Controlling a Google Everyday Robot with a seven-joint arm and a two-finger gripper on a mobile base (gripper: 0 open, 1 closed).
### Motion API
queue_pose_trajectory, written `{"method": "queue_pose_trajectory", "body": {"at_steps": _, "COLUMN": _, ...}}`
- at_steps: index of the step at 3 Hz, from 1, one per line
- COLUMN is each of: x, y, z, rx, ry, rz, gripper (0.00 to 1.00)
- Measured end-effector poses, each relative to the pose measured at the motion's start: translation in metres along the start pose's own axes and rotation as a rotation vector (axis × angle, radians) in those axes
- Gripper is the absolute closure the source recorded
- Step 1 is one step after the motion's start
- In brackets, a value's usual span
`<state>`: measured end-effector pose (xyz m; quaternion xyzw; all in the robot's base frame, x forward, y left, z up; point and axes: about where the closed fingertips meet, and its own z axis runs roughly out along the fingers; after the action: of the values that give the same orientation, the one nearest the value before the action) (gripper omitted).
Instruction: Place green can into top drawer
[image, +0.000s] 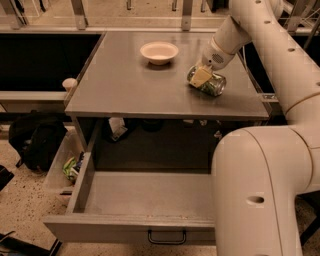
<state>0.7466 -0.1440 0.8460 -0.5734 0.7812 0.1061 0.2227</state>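
Observation:
The green can (211, 85) lies on its side on the grey tabletop (130, 85), near the right edge. My gripper (203, 77) is down on the can, reaching in from the upper right and covering its left end. The top drawer (150, 195) is pulled wide open below the table's front edge. A few small things lie at its shadowed back, and its black handle (166, 237) is on the front panel. The can is on the tabletop, outside the drawer.
A pale pink bowl (159, 52) stands at the back middle of the tabletop. My white arm (260, 190) fills the right foreground and overlaps the drawer's right end. A black bag (35, 142) and a bin with litter (70, 167) sit on the floor at left.

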Motion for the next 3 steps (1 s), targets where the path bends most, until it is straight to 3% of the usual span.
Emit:
{"method": "queue_pose_trajectory", "body": {"at_steps": 1, "x": 0.000, "y": 0.000, "z": 0.001, "rx": 0.004, "ry": 0.011, "rz": -0.004, "gripper": 1.00}}
{"method": "queue_pose_trajectory", "body": {"at_steps": 2, "x": 0.021, "y": 0.002, "z": -0.040, "rx": 0.093, "ry": -0.009, "rz": -0.051, "gripper": 1.00}}
{"method": "queue_pose_trajectory", "body": {"at_steps": 3, "x": 0.040, "y": 0.024, "z": -0.122, "rx": 0.264, "ry": -0.082, "rz": -0.046, "gripper": 1.00}}
